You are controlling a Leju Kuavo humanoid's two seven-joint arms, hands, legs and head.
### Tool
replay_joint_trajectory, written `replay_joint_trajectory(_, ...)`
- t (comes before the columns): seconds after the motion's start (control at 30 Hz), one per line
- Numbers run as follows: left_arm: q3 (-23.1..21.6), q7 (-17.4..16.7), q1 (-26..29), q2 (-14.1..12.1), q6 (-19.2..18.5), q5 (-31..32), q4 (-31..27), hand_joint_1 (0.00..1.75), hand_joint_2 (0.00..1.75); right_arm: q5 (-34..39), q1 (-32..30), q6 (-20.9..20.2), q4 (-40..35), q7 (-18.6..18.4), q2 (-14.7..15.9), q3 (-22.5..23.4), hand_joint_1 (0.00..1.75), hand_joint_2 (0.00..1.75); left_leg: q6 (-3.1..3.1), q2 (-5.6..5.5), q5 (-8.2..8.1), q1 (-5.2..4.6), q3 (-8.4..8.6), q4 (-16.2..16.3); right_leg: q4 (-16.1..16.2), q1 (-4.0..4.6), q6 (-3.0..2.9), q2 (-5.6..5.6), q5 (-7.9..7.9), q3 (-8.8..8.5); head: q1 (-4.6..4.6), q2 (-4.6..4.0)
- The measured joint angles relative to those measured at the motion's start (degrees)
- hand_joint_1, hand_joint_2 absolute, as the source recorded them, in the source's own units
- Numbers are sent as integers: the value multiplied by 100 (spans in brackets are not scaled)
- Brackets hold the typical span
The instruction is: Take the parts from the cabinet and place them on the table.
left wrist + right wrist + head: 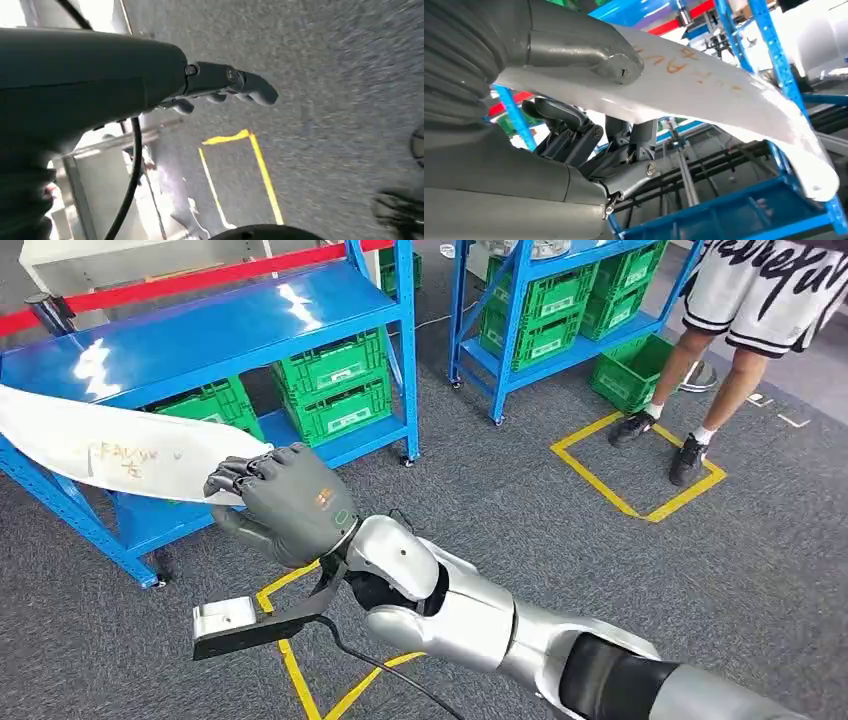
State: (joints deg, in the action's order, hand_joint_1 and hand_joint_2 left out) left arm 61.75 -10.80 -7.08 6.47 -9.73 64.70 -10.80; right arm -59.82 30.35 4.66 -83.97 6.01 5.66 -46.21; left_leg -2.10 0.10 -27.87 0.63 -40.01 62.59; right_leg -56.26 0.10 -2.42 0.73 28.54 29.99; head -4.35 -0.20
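White part (pixel 110 445) gripped at one end by right hand (pixel 285 505) (orange scrawl), left hand (pixel 225 87) holds nothing

A long, curved white part (pixel 110 445) with orange handwriting on its face is gripped at one end by the right hand (pixel 285 502), held roughly level, in front of the blue cabinet (pixel 230 320).

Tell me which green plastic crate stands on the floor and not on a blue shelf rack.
The green plastic crate on the grey carpet, beside the person's feet. The other green crates sit on the blue rack shelves.
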Motion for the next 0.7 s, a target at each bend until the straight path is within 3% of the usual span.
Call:
replay_joint_trajectory(0.03, 2, 0, -6, -2, 0, 2, 0, 0, 175, 2, -1, 2, 18, 2, 0, 0, 175, 175, -34, 0, -375, 8, -86, 443, -3, 1, 3, -1, -82, 96, 7, 0)
replay_joint_trajectory(0.07, 7, -2, -16, -7, 0, 4, 0, 0, 175, 2, -5, 2, 37, 0, 0, 0, 175, 175, -58, 1, -599, 9, -160, 873, -12, 2, 6, -1, -156, 169, 7, 0)
replay_joint_trajectory(0.1, 9, -2, -20, -7, 0, 9, 0, 0, 175, 2, -8, 7, 48, -2, 0, 0, 175, 175, -74, 2, -647, 10, -183, 1188, -27, 1, 17, 3, -224, 273, 11, 0)
replay_joint_trajectory(0.13, 9, -2, -23, -7, 0, 20, 0, 0, 175, 2, -14, 9, 55, -9, 0, 0, 175, 175, -82, 3, -529, 13, -135, 1321, -51, -2, 28, 3, -291, 381, 9, 0)
replay_joint_trajectory(0.17, 9, -7, -24, -7, 0, 24, 0, 0, 175, 4, -30, 13, 55, -22, 0, 0, 175, 175, -85, 3, -303, 19, 14, 1246, -78, -7, 47, 4, -350, 488, 9, 0)
replay_joint_trajectory(0.2, 9, -18, -26, -7, 0, 28, -2, 0, 175, 9, -49, 15, 55, -35, 0, 0, 175, 175, -89, 3, -87, 28, 274, 957, -114, -18, 70, 4, -405, 597, 7, 0)
replay_joint_trajectory(0.23, 9, -28, -39, -7, 0, 31, -2, 0, 175, 9, -73, 17, 55, -53, 0, 0, 175, 175, -86, 2, -2, 35, 657, 457, -160, -27, 98, 3, -456, 697, 9, 0)
replay_joint_trajectory(0.3, 11, -26, -77, -7, 0, 31, -4, 0, 175, 11, -118, 22, 44, -72, 2, 2, 175, 175, -43, -23, -420, -12, 1281, -484, -224, -10, 163, 5, -503, 801, -2, 0)
replay_joint_trajectory(0.33, 11, 13, -81, -7, 0, 26, -4, 0, 175, 9, -153, 22, 44, -72, 2, 2, 175, 175, 43, -25, -428, -18, 1220, -480, -219, -1, 204, 6, -556, 803, -6, 0)
replay_joint_trajectory(0.4, 11, 68, -81, -7, 0, 20, -4, 0, 175, -2, -220, 11, 44, -74, 4, 4, 175, 175, 131, -9, -384, -42, 1166, -474, -184, -18, 274, -5, -640, 806, -13, 0)
replay_joint_trajectory(0.43, 11, 83, -71, 2, 0, 20, 0, 0, 175, -9, -260, 9, 44, -88, 9, 9, 175, 175, 212, 29, -323, -7, 1150, -508, -195, -27, 307, -22, -656, 829, 2, 0)
replay_joint_trajectory(0.5, 13, 103, -64, -11, 0, 22, -4, 0, 175, -20, -309, 2, 44, -87, 24, 15, 175, 175, 304, 90, -249, -1, 1107, -504, -652, -48, 368, -44, -222, 1024, -44, 0)
replay_joint_trajectory(0.53, 13, 103, -56, -11, 0, 28, -4, 0, 175, -22, -336, 2, 44, -87, 31, 17, 175, 175, 314, 131, -205, -2, 1058, -500, -1123, -59, 395, -44, 62, 1200, -44, 0)
replay_joint_trajectory(0.6, 13, 98, -32, -13, 0, 37, -7, 0, 175, -44, -419, -2, 44, -87, 44, 20, 175, 175, 306, 189, -152, -9, 966, -484, -1894, -60, 422, -45, 398, 1457, -46, 0)
replay_joint_trajectory(0.63, 13, 85, -19, -11, 0, 48, -7, 0, 175, -59, -461, -4, 44, -87, 52, 22, 175, 175, 297, 225, -133, -9, 929, -471, -1976, -61, 424, -43, 397, 1443, -46, 0)
replay_joint_trajectory(0.67, 13, 74, -12, -11, 0, 57, -7, 0, 175, -65, -484, -7, 44, -87, 59, 24, 175, 175, 285, 272, -124, -8, 904, -460, -1769, -61, 413, -40, 279, 1281, -48, 0)
replay_joint_trajectory(0.7, 13, 61, -9, -9, 0, 57, -7, 0, 175, -70, -489, -7, 44, -87, 61, 28, 175, 175, 279, 322, -121, -8, 892, -448, -1301, -59, 393, -21, 70, 965, -46, 0)
